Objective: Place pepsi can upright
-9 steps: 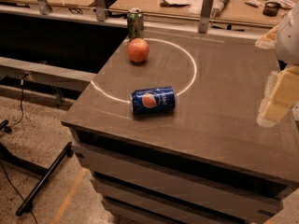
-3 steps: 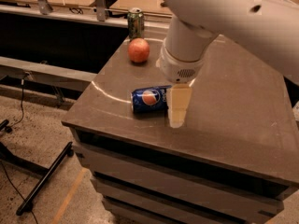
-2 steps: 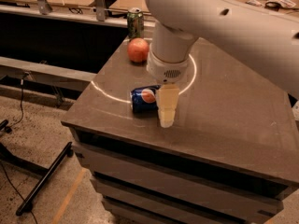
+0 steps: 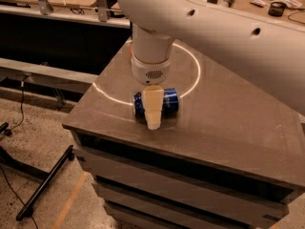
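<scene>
Pincer (image 4: 153, 114) low over the near-left part of the surface (image 4: 228, 128), hanging straight down from the white wrist, its cream tip crossing in front of the pepsi can (image 4: 170, 101). We cannot tell whether it is apart, together or clamped. The one cream piece we see covers the can's middle, and whatever lies behind it is hidden.

Pepsi can lies on its side, long axis running left to right, near the front edge of the surface. Blue shows on either side of the pincer. It sits on the near arc of the white ring (image 4: 194, 66) marked on the surface. We judge the straight-down approach is meant to take the can across its round body, since a lying can must be held that way before it can be tipped onto its base. Can not yet upright.

Around: the big white arm (image 4: 205, 23) sweeps in from the upper right and hides most of the far part of the surface. We see room to the right of the can for standing it. The front edge is our worry: a round can, if nudged, may roll toward it. Below, drawer fronts (image 4: 181, 185). On the floor at left, a black stand leg (image 4: 45, 182). Cluttered bench (image 4: 271, 4) behind, well apart.
</scene>
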`<state>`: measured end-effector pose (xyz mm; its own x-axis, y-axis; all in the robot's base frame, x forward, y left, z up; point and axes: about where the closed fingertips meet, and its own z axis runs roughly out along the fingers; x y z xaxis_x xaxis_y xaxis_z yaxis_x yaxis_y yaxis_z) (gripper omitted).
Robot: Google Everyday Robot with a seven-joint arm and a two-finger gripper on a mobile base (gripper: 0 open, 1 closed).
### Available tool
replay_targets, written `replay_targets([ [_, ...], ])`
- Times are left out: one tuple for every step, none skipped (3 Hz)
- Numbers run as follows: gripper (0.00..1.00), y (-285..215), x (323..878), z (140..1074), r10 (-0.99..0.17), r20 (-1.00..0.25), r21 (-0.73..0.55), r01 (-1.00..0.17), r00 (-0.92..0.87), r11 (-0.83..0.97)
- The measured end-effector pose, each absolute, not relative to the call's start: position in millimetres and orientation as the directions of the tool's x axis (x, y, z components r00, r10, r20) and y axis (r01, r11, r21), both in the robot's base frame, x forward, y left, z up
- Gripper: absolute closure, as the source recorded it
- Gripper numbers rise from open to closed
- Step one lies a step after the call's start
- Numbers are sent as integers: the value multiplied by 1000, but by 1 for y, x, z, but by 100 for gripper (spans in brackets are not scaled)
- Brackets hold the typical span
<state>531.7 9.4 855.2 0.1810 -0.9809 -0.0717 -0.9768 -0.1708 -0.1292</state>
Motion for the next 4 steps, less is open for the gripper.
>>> replay_targets([
  [0,23,528,855,-984,-65,-126,-979,167,-158],
  [0,26,527,850,-988,-61,-123,-984,139,-130],
  [0,27,529,844,-993,-47,-132,-986,107,-100],
  [18,27,529,840,-995,-35,-132,-988,90,-84],
])
